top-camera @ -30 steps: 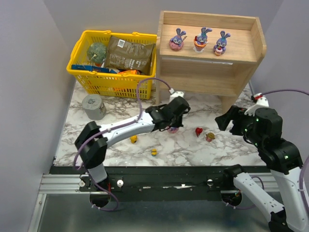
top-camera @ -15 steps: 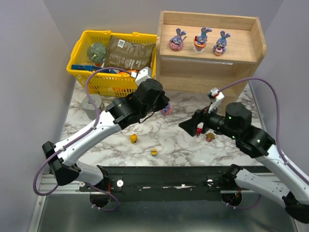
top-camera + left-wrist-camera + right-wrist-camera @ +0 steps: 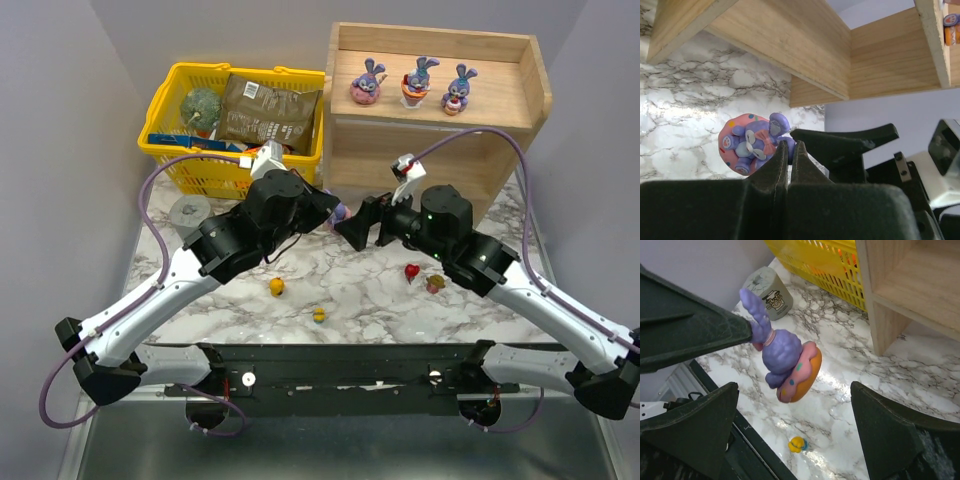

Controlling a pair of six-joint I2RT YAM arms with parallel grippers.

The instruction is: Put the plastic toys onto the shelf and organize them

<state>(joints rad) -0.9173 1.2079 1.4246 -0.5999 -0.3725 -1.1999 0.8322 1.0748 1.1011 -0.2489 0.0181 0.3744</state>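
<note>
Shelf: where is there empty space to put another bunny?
On the shelf's top tier, bare wood lies between the left wall and the left bunny, and a wider patch between the right bunny and the right wall. The third bunny crowds the middle. The lower tier looks bare where visible.

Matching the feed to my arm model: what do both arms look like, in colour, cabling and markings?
They match: white tubular links on the left arm and right arm, black joint housings, and a purple cable looping off each. The fingers are matte black wedges. A white block sits at each wrist.
</note>
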